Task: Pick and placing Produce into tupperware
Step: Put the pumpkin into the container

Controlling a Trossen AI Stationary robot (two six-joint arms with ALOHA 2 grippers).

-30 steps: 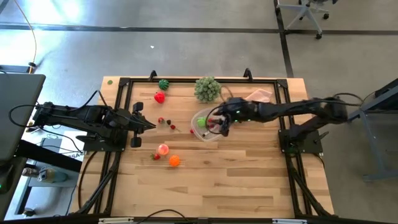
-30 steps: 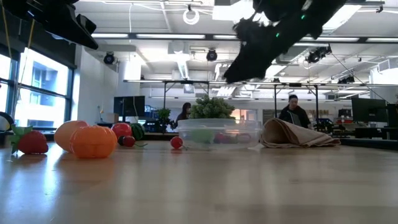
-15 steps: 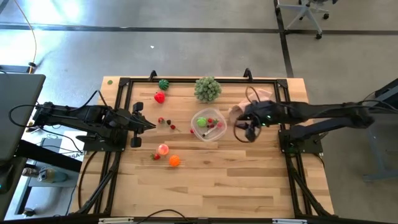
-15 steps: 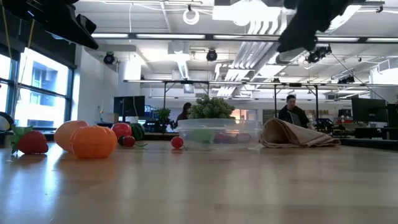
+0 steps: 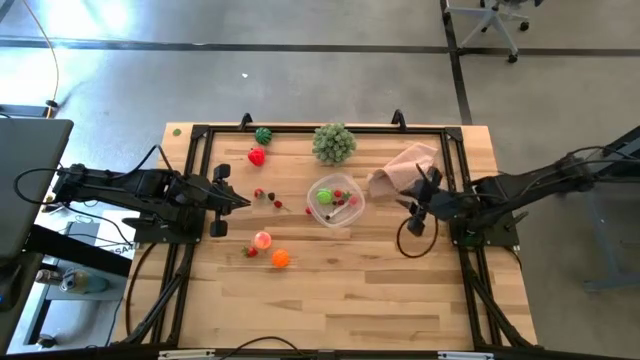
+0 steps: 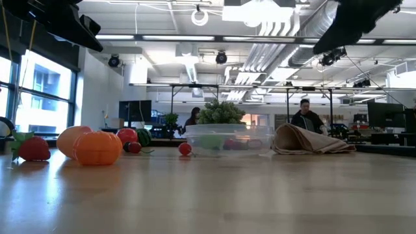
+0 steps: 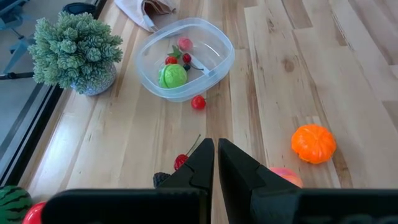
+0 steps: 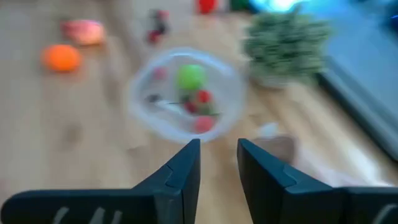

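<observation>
Left claw: the left claw (image 5: 243, 203) sits at the table's 9 o'clock side, above the wood, fingers pressed together with nothing between them; in the left wrist view (image 7: 216, 163) the two dark fingers meet in a thin seam.
Right claw: the right claw (image 5: 413, 207) hangs at the 3 o'clock side, above the table near the pink cloth; its fingers (image 8: 186, 168) stand a little apart and grip nothing.
Tupperware: the round clear tupperware (image 5: 334, 200) stands near the table's middle, between the two claws, apart from both.
Inside the tupperware: a bright green piece (image 7: 173, 76), several small red pieces (image 7: 171, 60) and a pink one (image 7: 185, 43).
Loose produce: an orange piece (image 5: 281, 258) and a pink piece (image 5: 262, 240) lie at about 8 o'clock from the tupperware; small red pieces (image 5: 264, 194) lie at its 9 o'clock, toward the left claw; one small red piece (image 7: 198, 102) lies just beside its wall.
Far corner: a red piece (image 5: 257, 156) and a dark green piece (image 5: 263, 135) lie at about 10 o'clock.
Leafy ball: a pale green leafy ball (image 5: 333, 143) stands at 12 o'clock from the tupperware, near it.
Pink cloth: crumpled (image 5: 405, 167) at about 2 o'clock from the tupperware.
Table: pale wooden planks (image 5: 340, 290) in a black frame.
Room: a person (image 6: 306, 119) shows far behind the table in the low view.
</observation>
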